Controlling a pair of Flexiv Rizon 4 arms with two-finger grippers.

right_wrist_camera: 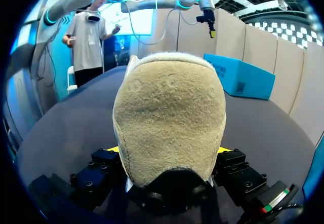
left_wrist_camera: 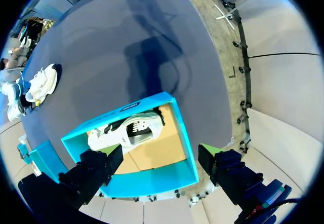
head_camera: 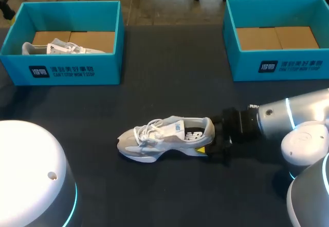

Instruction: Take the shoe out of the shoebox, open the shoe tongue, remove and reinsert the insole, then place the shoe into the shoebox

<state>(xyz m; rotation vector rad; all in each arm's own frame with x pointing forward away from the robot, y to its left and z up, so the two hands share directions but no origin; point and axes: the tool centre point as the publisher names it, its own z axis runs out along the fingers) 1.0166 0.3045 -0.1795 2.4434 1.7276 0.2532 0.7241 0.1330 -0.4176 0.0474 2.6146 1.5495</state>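
A white and grey shoe (head_camera: 164, 137) lies on its sole in the middle of the dark table, toe to the left. My right gripper (head_camera: 209, 146) is at its heel. In the right wrist view the beige heel (right_wrist_camera: 169, 117) fills the space between the fingers, with a yellow tip pressed against each side. My left gripper (left_wrist_camera: 161, 155) hangs open high above the left blue shoebox (left_wrist_camera: 144, 181), holding nothing. A second white shoe (left_wrist_camera: 126, 130) lies inside that box, seen also in the head view as the boxed shoe (head_camera: 61, 47).
The left blue shoebox (head_camera: 67, 70) stands at the back left. Another blue shoebox (head_camera: 280, 65), with only brown cardboard in it, stands at the back right. My arms' white bases fill the front corners.
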